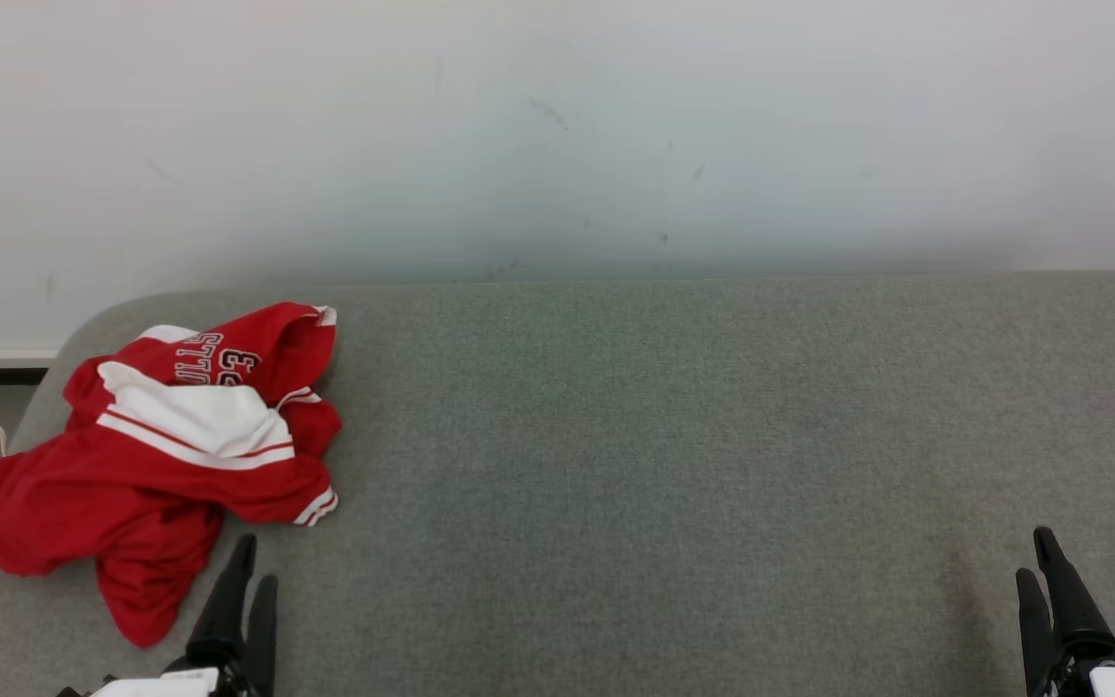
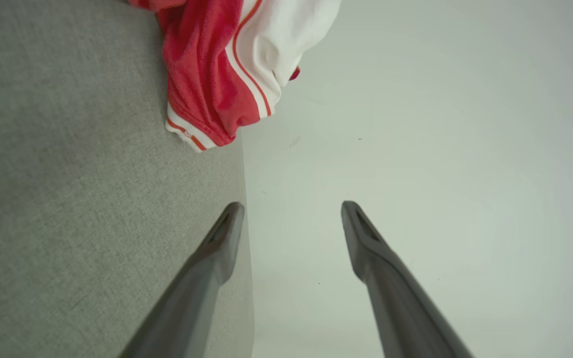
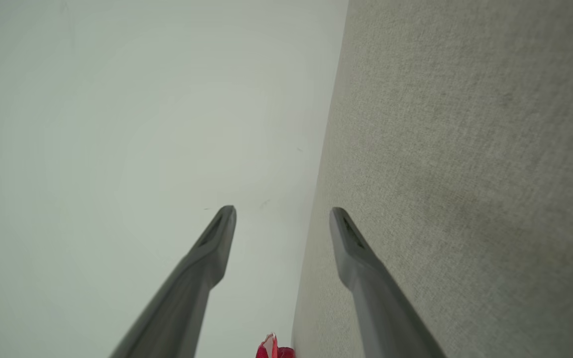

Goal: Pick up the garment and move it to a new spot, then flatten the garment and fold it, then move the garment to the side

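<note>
Both grippers sit low at the near edge of the grey fabric-covered table [image 1: 674, 445], fingers pointing away. The left gripper [image 1: 257, 559] has its fingers spread apart with nothing between them, and so does the right gripper [image 1: 1033, 552]. Between the two and ahead of them, the cloth surface runs bare to its far edge.

The garment [image 1: 161, 455] lies just ahead and to the left of the left gripper, its nearest fold right beside the fingertips, and well apart from the right gripper. It is a crumpled red jersey with white panels, striped trim and partly hidden lettering, bunched against the table's left edge. Beyond the far edge rises a pale wall [image 1: 557, 126].
</note>
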You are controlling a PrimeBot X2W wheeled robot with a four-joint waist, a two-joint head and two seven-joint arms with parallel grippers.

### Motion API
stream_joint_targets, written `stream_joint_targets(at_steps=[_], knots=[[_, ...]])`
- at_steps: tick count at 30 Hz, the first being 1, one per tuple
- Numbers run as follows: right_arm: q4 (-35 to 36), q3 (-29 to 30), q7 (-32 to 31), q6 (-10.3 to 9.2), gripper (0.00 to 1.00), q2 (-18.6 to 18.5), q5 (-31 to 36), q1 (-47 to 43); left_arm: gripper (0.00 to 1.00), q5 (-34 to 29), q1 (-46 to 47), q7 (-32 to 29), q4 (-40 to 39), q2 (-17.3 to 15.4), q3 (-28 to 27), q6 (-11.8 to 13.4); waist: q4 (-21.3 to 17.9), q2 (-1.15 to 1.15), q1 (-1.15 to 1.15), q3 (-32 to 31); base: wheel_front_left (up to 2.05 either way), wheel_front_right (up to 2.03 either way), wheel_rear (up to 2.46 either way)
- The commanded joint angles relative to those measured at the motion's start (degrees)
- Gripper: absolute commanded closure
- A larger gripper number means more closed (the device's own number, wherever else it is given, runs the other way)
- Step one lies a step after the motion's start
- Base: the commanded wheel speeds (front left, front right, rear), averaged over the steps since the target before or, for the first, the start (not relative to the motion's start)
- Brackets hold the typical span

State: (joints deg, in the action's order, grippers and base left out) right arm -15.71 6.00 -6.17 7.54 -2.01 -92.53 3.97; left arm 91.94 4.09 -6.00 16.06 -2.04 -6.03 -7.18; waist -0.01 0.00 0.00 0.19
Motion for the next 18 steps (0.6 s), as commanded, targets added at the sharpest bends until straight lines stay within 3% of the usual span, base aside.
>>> stream_joint_targets(at_steps=[1, 9, 18], knots=[[1.5, -0.6, 0.8, 0.00, 0.00, -0.4, -0.3, 1.2, 0.00, 0.0, 1.2, 0.7, -1.4, -0.3, 0.4, -0.1, 0.0, 0.00, 0.00, 0.0, 0.00, 0.00, 0.00], [3.3, -2.6, 3.1, -0.01, 0.00, -0.5, -0.6, 1.5, 0.00, -1.2, 1.4, 3.0, -3.0, -0.4, 1.1, -0.2, -0.1, 0.00, 0.00, 0.0, 0.00, 0.00, 0.00], [5.4, -5.2, 5.4, -0.02, 0.00, -1.3, 3.2, 1.6, 0.00, -9.0, 1.2, 5.3, -5.6, -0.5, 1.5, -0.2, -0.3, 0.00, 0.00, 0.1, 0.00, 0.00, 0.00]])
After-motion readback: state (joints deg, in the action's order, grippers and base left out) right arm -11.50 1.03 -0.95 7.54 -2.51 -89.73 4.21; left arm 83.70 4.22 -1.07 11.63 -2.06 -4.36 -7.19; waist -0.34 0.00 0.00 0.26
